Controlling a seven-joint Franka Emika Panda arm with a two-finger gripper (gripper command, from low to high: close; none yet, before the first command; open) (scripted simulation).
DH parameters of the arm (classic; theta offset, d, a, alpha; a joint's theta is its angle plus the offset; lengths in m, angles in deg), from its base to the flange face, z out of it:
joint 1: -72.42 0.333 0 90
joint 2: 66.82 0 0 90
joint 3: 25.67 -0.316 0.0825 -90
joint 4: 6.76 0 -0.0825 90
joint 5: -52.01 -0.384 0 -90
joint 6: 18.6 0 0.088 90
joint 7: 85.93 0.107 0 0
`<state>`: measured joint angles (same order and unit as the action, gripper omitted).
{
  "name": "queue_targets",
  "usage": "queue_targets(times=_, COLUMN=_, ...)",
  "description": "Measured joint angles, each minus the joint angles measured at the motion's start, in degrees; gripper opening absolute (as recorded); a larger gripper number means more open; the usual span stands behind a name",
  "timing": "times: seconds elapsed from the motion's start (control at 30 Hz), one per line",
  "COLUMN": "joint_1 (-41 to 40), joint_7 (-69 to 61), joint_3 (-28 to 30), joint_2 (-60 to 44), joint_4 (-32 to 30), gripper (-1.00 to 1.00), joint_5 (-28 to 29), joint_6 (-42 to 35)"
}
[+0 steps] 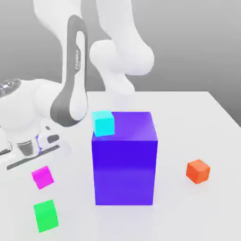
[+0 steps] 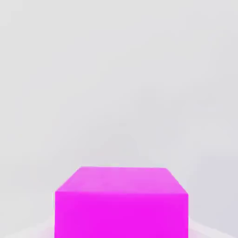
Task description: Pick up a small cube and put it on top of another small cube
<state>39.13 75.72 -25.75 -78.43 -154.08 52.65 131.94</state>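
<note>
My fingers are closed on the magenta cube (image 1: 42, 177), holding it just below my hand. Descending like this, I would lower it in my grip.

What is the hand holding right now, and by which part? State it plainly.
The small magenta cube, between the fingers. It is held above the white table; the small green cube lies untouched.
</note>
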Motion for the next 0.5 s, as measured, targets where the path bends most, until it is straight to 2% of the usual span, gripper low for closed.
queue_targets(times=0.17, joint_1=2.89, joint_7=3.87, joint_3=-0.02, joint_2=1.14, joint_4=2.14, gripper=-1.00, joint_5=0.30, joint_6=-0.94)
queue_targets(times=0.27, joint_1=12.14, joint_7=4.34, joint_3=6.89, joint_2=2.10, joint_4=3.40, gripper=-1.00, joint_5=-2.02, joint_6=-1.34)
queue_targets(times=0.4, joint_1=29.46, joint_7=4.36, joint_3=20.78, joint_2=3.41, joint_4=5.11, gripper=-1.00, joint_5=-5.83, joint_6=-1.78)
queue_targets(times=0.5, joint_1=31.16, joint_7=3.74, joint_3=21.14, joint_2=1.43, joint_4=5.78, gripper=-1.00, joint_5=-7.87, joint_6=0.50)
